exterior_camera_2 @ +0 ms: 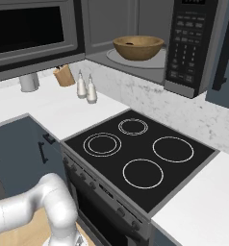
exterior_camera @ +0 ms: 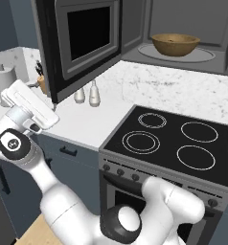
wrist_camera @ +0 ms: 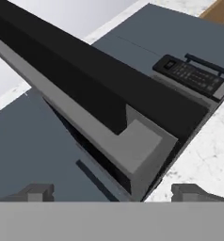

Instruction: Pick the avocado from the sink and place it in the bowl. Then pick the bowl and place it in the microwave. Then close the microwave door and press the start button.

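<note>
The bowl (exterior_camera: pixel 175 44) sits on the turntable inside the microwave (exterior_camera_2: pixel 191 45), with a dark shape in it that is probably the avocado (exterior_camera_2: pixel 130 43); judged from this, the 2 placing steps are done. The microwave door (exterior_camera: pixel 82 40) stands swung open to the left above the bench (exterior_camera: pixel 82 122); closing it and pressing the start button remain. The gripper (wrist_camera: pixel 114 190) is at the door's outer edge, fingers (wrist_camera: pixel 37 192) spread wide and released, grasping nothing.

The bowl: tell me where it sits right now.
The bowl sits on the round turntable plate inside the open microwave, above the marble wall behind the stove; in the right base view, the microwave's keypad panel lies just right of it.
</note>
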